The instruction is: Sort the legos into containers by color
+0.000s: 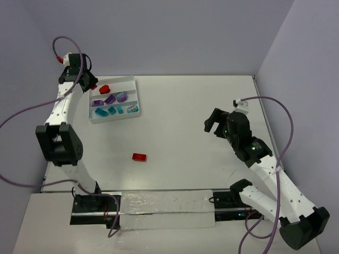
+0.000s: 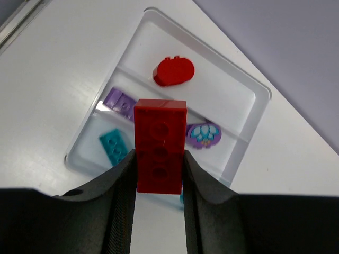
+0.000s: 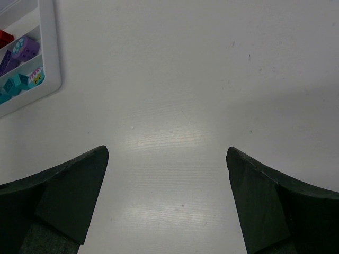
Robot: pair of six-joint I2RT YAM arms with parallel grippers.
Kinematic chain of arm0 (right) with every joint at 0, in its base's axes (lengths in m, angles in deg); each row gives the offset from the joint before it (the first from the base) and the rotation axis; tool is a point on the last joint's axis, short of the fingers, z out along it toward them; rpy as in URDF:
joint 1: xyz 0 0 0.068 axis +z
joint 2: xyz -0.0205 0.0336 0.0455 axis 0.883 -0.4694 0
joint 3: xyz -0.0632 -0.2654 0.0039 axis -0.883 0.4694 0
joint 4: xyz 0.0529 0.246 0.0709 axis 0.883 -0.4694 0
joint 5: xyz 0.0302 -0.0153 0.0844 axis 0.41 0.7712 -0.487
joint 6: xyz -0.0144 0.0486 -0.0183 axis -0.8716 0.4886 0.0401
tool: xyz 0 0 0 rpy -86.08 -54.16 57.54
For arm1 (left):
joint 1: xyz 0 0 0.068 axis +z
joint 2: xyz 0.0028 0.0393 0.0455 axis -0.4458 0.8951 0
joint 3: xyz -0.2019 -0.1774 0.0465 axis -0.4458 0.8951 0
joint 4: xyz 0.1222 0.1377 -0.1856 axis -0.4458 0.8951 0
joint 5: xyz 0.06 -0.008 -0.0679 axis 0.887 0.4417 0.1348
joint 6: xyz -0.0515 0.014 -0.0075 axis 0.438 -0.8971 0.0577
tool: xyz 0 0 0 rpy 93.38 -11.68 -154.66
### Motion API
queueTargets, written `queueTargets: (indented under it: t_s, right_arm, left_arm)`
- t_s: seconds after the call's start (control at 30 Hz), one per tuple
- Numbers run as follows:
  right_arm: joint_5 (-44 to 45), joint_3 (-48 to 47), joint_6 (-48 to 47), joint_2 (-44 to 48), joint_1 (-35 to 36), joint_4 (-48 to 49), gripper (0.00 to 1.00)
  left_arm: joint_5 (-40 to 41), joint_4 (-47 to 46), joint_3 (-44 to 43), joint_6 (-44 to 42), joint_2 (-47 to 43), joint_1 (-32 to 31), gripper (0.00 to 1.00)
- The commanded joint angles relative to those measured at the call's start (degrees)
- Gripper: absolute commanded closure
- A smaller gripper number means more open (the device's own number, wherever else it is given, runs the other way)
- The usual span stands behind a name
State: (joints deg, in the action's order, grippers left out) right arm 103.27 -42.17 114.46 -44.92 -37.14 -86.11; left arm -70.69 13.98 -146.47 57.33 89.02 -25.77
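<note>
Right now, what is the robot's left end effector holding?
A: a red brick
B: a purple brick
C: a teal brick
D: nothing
A: in the left wrist view, the left end effector pinches a red brick from both sides, above the white tray.

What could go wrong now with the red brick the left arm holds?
The red brick in the left gripper hangs in front of the purple pieces, so released here it may miss the compartment holding the red piece. Gripped at one end, it could tilt and bounce off the tray.
</note>
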Motion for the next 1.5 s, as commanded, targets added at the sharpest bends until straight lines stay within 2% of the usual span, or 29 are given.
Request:
queueTargets:
  t_s: [0.0, 0.2, 0.53, 0.83, 0.93, 1.03, 1.13, 1.27, 1.4, 1.47]
  right_arm:
    - [1.84, -3.76, 0.09, -1.06, -0.17, 0.05, 0.0]
    - [2.36, -4.22, 0.02, -2.61, 0.01, -0.41, 0.0]
    - [2.58, -4.09, 0.22, -4.89, -0.08, -0.69, 0.0]
    - [2.67, -3.83, 0.37, -5.03, -0.01, -1.35, 0.0]
    - [2.68, -3.66, 0.39, -5.17, 0.01, -1.53, 0.0]
    - [2.73, -3.54, 0.39, -5.29, 0.01, -1.44, 0.0]
    - [2.6, -3.54, 0.34, -5.56, 0.01, -1.35, 0.0]
    - [2.47, -3.49, 0.31, -5.21, 0.01, -1.18, 0.0]
    - [2.47, -3.63, -0.22, -4.59, 0.01, -1.53, 0.0]
    - [2.94, -3.59, -0.31, -3.99, 0.06, -1.83, 0.0]
  left_arm:
    - [-2.69, 2.57, -12.04, -3.31, 12.97, -0.27, 1.0]
    - [-5.67, 2.56, -22.41, -4.29, 24.34, -0.27, 1.0]
    - [-10.93, -1.8, -29.38, -3.24, 33.87, -0.61, 0.99]
    - [-14.45, -5.75, -35.05, -1.22, 41.96, -2.77, 0.93]
    - [-13.95, -5.93, -36.13, -0.58, 43.24, -2.97, 0.77]
    - [-13.16, -6.17, -35.57, -0.34, 42.51, -3.0, 0.48]
    - [-12.84, -6.57, -34.19, -0.88, 40.23, -3.17, 0.32]
    - [-12.8, -6.31, -32.33, -1.73, 36.54, -3.52, 0.21]
    - [-12.19, -5.85, -29.51, -2.89, 30.91, -4.19, 0.2]
    - [-12.15, -5.57, -25.95, -4.03, 25.37, -4.9, 0.21]
